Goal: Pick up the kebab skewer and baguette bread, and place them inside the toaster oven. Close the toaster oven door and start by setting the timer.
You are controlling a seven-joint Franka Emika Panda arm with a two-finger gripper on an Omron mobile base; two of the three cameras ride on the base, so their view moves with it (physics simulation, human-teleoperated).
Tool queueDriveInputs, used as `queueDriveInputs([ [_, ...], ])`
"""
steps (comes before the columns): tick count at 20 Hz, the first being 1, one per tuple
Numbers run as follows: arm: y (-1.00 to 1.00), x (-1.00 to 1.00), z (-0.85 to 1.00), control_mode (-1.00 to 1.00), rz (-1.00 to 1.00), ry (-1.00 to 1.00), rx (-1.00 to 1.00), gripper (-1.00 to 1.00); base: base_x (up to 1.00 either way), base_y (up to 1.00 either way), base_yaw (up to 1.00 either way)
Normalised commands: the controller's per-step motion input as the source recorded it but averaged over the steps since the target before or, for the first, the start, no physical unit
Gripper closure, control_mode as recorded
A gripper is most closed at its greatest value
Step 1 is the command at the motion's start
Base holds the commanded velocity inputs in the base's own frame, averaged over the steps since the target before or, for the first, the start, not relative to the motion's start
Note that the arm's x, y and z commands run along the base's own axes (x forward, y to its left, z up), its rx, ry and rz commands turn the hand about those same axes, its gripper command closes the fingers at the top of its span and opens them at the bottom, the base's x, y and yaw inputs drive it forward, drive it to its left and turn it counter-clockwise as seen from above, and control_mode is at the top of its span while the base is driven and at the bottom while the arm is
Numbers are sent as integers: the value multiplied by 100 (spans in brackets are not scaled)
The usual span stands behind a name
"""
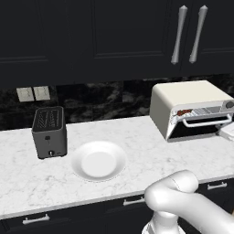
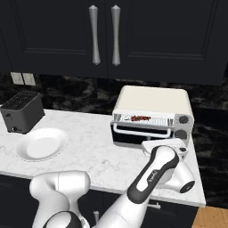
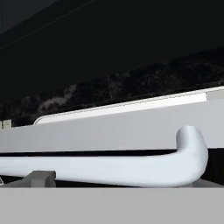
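Kebab skewer point(image 2: 140, 118) lies inside the cream-white toaster oven point(image 2: 153, 103), showing as dark red chunks in the open gap above the door's top edge in the right base view. I cannot make out the baguette bread in there with any certainty, and the white plate point(image 1: 98, 160) on the marble counter point(image 1: 137, 137), beside the dark grey slot toaster point(image 1: 49, 131), holds nothing. So I judge the loading part done.

The toaster oven door point(image 2: 142, 131) stands nearly shut, tilted a little outward at its top. My hand is at the front right of the oven, and in the hand view the door's white bar handle point(image 3: 109, 168) runs across close in front of me, curving upward at its right end. My jaws stand wide and hold nothing.

Left to do, as I read it: press the door fully shut, then turn the timer knob point(image 2: 185, 120) on the right panel.
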Motion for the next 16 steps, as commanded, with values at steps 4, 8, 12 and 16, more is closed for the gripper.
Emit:
queueDriveInputs([
  [4,9,30,36,-100,-5,0,0,-100,0,0,0],
  [8,12,33,33,-100,-5,0,0,-100,0,0,0],
  [12,11,31,35,-100,-5,0,0,-100,0,0,0],
  [16,3,18,28,-100,-5,0,0,-100,0,0,0],
])
